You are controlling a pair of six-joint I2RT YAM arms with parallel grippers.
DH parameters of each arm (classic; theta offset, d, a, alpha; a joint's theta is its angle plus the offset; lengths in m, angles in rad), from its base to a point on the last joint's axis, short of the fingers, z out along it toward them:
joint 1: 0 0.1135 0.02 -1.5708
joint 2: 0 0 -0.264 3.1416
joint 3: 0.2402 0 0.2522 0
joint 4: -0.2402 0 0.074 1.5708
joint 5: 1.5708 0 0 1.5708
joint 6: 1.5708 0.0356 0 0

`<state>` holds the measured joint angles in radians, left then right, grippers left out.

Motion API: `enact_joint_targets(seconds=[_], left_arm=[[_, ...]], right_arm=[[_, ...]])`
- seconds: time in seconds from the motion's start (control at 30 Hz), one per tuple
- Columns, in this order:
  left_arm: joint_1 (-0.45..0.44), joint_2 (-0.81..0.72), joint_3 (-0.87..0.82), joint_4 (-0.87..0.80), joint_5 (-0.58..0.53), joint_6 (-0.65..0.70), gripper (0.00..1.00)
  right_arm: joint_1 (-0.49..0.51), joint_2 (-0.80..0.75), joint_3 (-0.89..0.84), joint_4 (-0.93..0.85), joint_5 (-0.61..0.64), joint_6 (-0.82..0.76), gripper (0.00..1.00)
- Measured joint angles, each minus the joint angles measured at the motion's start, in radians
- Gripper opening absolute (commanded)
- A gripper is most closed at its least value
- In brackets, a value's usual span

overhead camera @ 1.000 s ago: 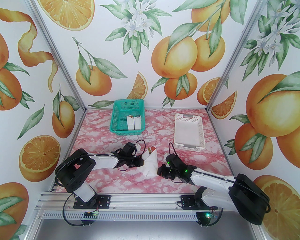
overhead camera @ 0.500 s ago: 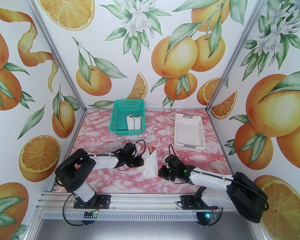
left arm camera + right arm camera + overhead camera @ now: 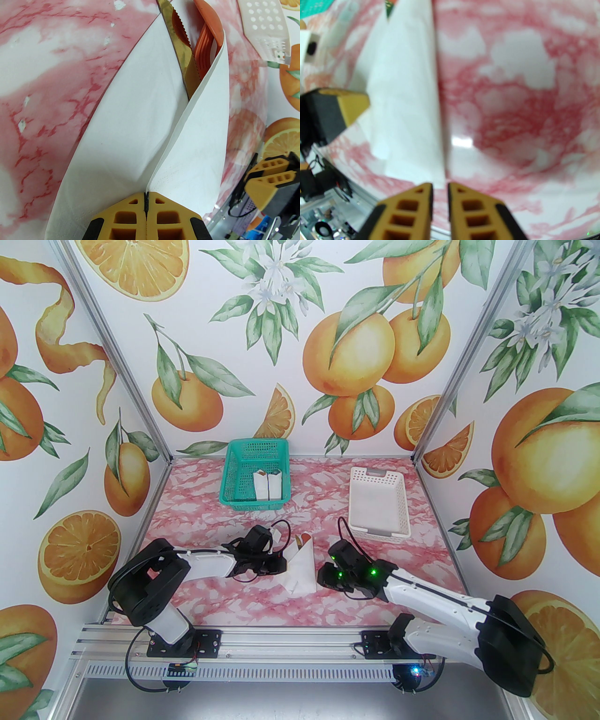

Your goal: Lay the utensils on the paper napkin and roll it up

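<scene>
The paper napkin (image 3: 303, 568) lies folded into a long cone on the pink marble table. Out of its far open end poke the olive-brown knife (image 3: 179, 54), the orange fork (image 3: 205, 58) and the orange spoon (image 3: 211, 21). My left gripper (image 3: 145, 199) is shut on the napkin's raised fold at the near left side (image 3: 283, 564). My right gripper (image 3: 440, 187) sits just right of the napkin's near right edge (image 3: 321, 576). Its jaws stand slightly apart, with the napkin's corner (image 3: 405, 93) ending just ahead of the tips and nothing gripped.
A green basket (image 3: 229, 474) at the back left holds two white wrapped bundles (image 3: 268, 483). A white perforated basket (image 3: 355, 502) stands at the back right. Printed walls close off the left, right and back of the table.
The right gripper's jaws have parted a little, and the gripper has shifted slightly away from the near edge. Its elbow has swung lower right. The left arm and napkin stayed put.
</scene>
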<state>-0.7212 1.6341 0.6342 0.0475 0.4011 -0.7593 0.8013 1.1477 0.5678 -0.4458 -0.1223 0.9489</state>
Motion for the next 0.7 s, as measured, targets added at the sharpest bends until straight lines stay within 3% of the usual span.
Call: enact_joint_targets(seconds=[0.23, 0.33, 0.57, 0.7], left_arm=[[-0.001, -0.019, -0.019, 0.0, -0.003, -0.001, 0.0], [-0.002, -0.022, -0.022, 0.0, -0.005, -0.001, 0.0], [-0.006, -0.024, -0.023, 0.001, -0.008, -0.001, 0.0], [-0.006, -0.024, -0.023, 0.0, -0.009, -0.001, 0.0]], right_arm=[[0.063, 0.158, 0.145, -0.059, 0.114, -0.041, 0.58], [0.083, 0.238, 0.206, -0.071, 0.152, -0.062, 0.64], [0.095, 0.33, 0.254, -0.099, 0.199, -0.089, 0.67], [0.095, 0.461, 0.346, -0.09, 0.225, -0.118, 0.68]])
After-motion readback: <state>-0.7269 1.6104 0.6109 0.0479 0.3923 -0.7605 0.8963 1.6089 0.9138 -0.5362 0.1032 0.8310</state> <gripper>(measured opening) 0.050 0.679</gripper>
